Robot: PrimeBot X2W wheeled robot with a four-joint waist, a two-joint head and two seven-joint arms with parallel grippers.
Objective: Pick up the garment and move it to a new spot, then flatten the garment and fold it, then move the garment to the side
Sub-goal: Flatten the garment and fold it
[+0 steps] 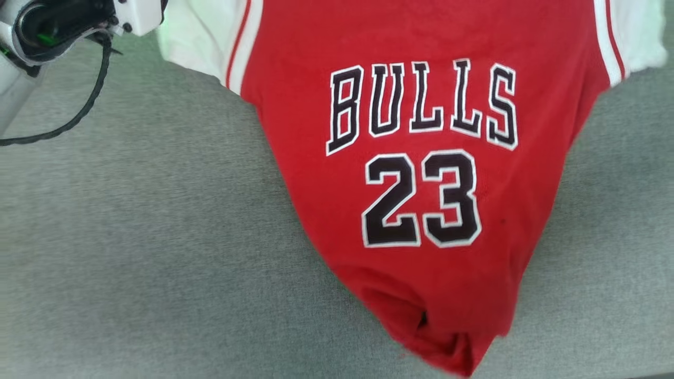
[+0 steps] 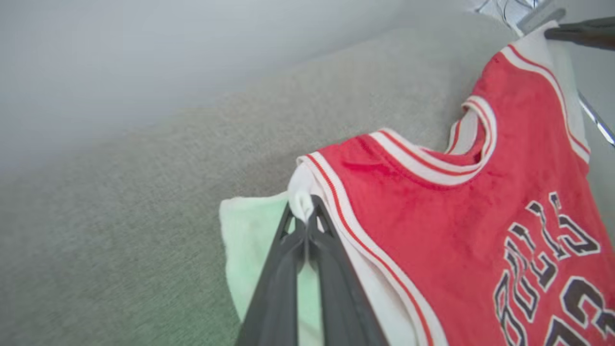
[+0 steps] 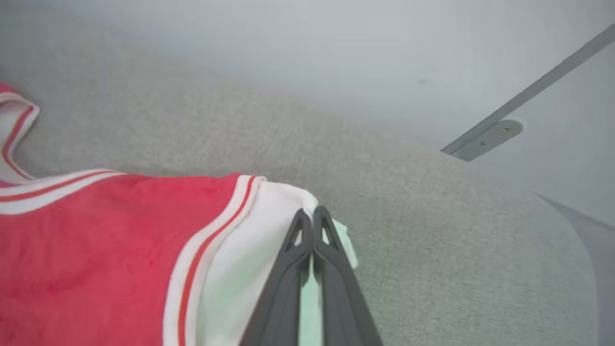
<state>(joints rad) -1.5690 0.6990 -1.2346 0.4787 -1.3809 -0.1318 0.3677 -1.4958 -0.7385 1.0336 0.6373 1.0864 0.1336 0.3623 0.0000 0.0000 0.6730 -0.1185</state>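
The garment (image 1: 421, 173) is a red jersey with white sleeve ends, striped trim and black "BULLS 23" lettering. It hangs by its shoulders over the grey fabric surface (image 1: 147, 237), and its bunched hem touches down near the bottom of the head view. My left gripper (image 2: 303, 204) is shut on the white sleeve end (image 2: 300, 190) of the garment (image 2: 456, 230). My right gripper (image 3: 312, 216) is shut on the other white sleeve end (image 3: 283, 197) of the garment (image 3: 96, 240). The right fingers (image 2: 576, 31) also show at the top right of the left wrist view.
The grey surface spreads out to the left of and below the jersey. My left wrist housing (image 1: 68, 21) with a black cable (image 1: 84, 100) sits at the top left corner. A metal rail with a bracket (image 3: 490, 137) runs along the pale wall beyond the surface.
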